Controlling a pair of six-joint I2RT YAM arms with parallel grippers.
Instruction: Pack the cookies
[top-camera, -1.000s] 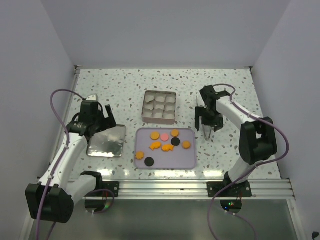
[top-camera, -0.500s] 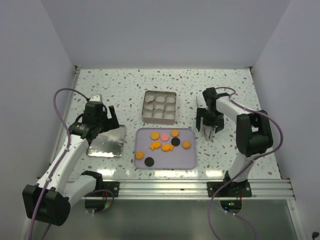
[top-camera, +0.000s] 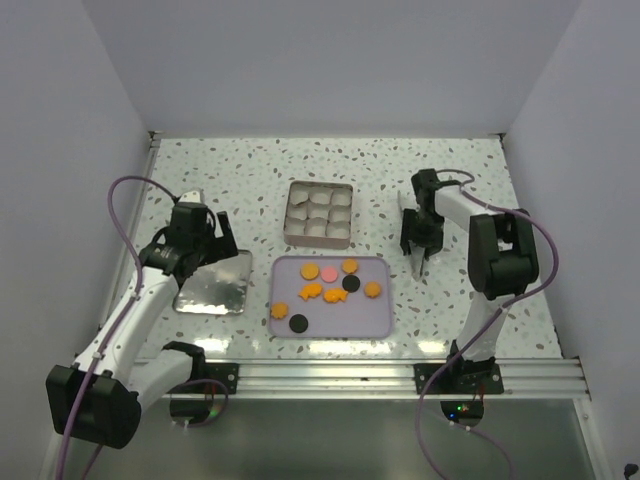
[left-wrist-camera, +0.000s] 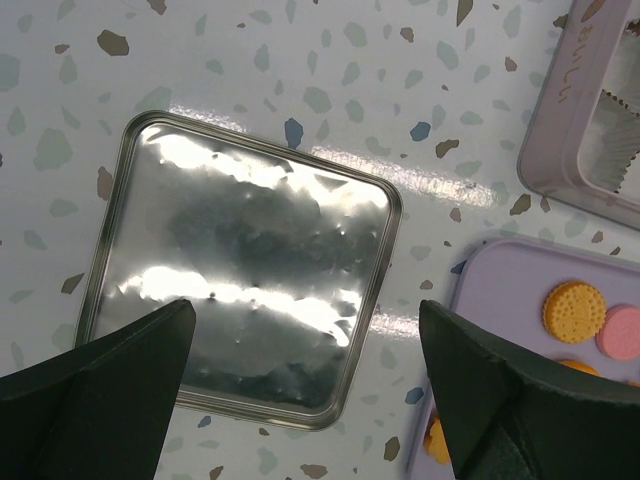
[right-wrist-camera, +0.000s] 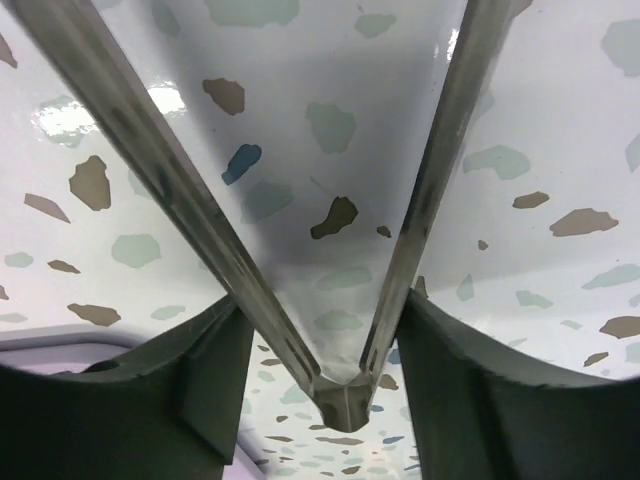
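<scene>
cookies left loose on lavender tray; none packed in tin | right gripper closing on metal tongs, lying beside tray | left gripper spread wide over tin lid; nothing grasped

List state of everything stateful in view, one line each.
square tin, open, nine paper-lined compartments empty
tin lid, off, lying flat on the table
lavender tray, holding all nine cookies
cookies, loose, none packed
left end effector, open, empty, above tin lid
right end effector, closing on metal tweezers
metal tweezers, on the table, not yet held, arms spread
</scene>
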